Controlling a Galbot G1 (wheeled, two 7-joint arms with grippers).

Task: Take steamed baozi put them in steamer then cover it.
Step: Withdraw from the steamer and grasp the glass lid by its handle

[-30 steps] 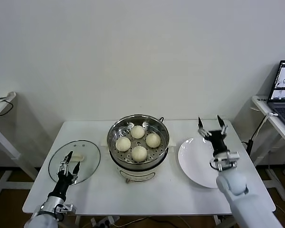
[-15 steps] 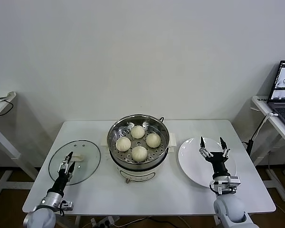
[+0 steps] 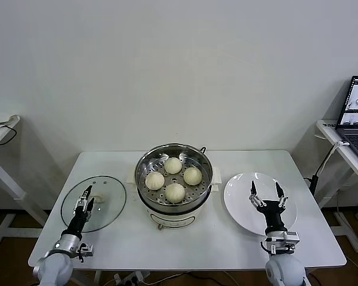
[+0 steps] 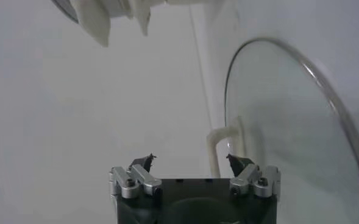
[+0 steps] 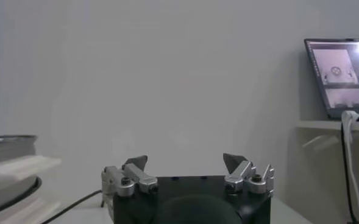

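Four baozi (image 3: 173,177): resting in the steamer (image 3: 174,185), centre.
Cover (image 3: 93,202): lying left, not yet placed.
Left gripper (image 3: 84,200): spread, empty, at the cover.
Right gripper (image 3: 267,195): spread, empty, over the plate (image 3: 241,205).

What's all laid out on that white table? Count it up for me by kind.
Steamed baozi: 4, all inside the steamer
Steamer: 1
Cover: 1, lying flat beside the steamer
White plate: 1
Total: 7
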